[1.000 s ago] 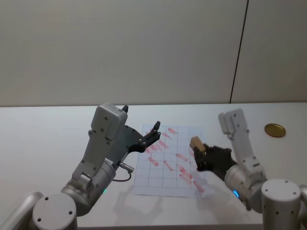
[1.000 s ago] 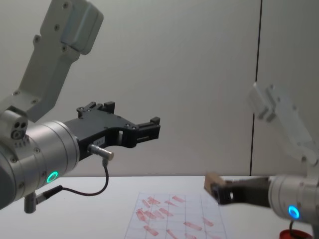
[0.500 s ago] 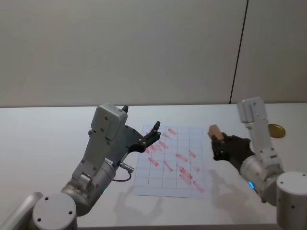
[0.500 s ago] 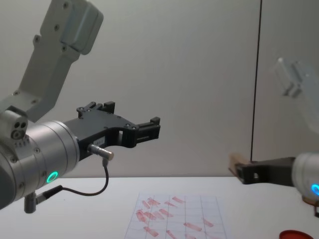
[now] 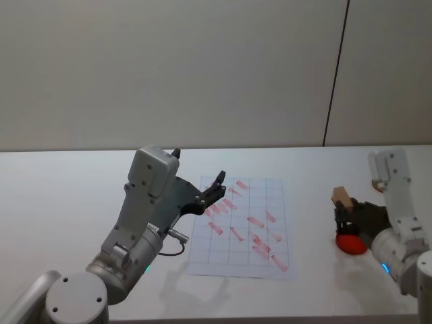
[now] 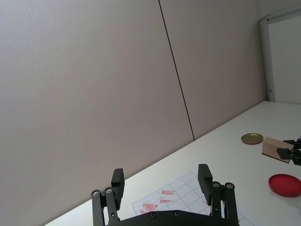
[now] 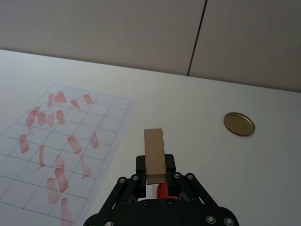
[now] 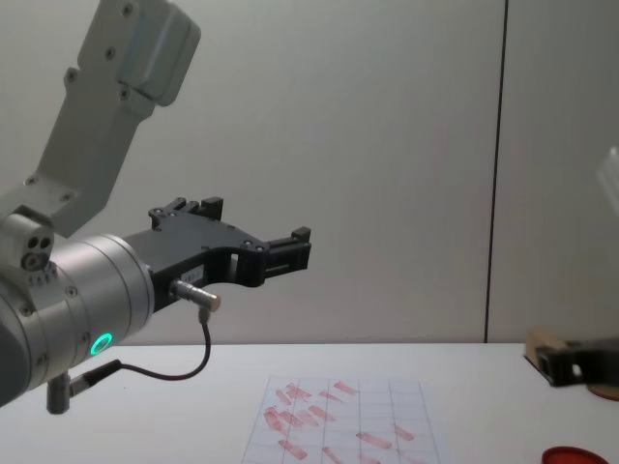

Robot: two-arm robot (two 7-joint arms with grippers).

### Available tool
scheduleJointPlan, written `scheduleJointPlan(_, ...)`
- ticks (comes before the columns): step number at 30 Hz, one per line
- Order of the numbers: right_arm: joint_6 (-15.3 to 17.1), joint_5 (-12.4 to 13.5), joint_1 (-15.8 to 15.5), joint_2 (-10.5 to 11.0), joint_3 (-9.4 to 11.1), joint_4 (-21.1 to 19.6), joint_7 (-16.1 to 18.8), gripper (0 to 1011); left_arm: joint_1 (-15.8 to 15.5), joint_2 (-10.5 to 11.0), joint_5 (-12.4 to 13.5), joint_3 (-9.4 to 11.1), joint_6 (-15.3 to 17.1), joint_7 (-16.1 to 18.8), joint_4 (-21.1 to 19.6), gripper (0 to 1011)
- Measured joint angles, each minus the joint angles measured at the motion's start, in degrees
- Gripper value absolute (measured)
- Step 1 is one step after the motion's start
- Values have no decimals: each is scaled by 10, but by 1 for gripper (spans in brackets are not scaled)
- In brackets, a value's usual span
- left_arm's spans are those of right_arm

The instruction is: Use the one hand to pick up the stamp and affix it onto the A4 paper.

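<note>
White table [image 5: 67, 202]: right gripper [image 7: 154, 178] clamps stamp [image 7: 154, 156] above red disc [image 5: 351, 243], right of paper [image 5: 243, 226]; left gripper [image 6: 162, 181] spread above paper, idle

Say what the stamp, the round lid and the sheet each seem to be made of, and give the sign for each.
Stamp: looks like plain wood, pale tan and matt, held in the right claw.
Lid: likely metal, brass-coloured with a soft sheen and a thin raised rim.
Sheet: paper, thin, white and flat, with faint grid lines and red ink marks.
</note>
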Motion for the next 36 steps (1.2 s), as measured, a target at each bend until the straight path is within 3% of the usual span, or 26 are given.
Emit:
scheduleJointPlan(22, -28, -10, 46, -6, 12, 131, 2, 217, 0, 0, 0, 0, 0, 0, 0, 993)
scheduleJointPlan(36, -25, -21, 66, -14, 10, 184, 3, 217, 0, 0, 0, 0, 0, 0, 0, 993)
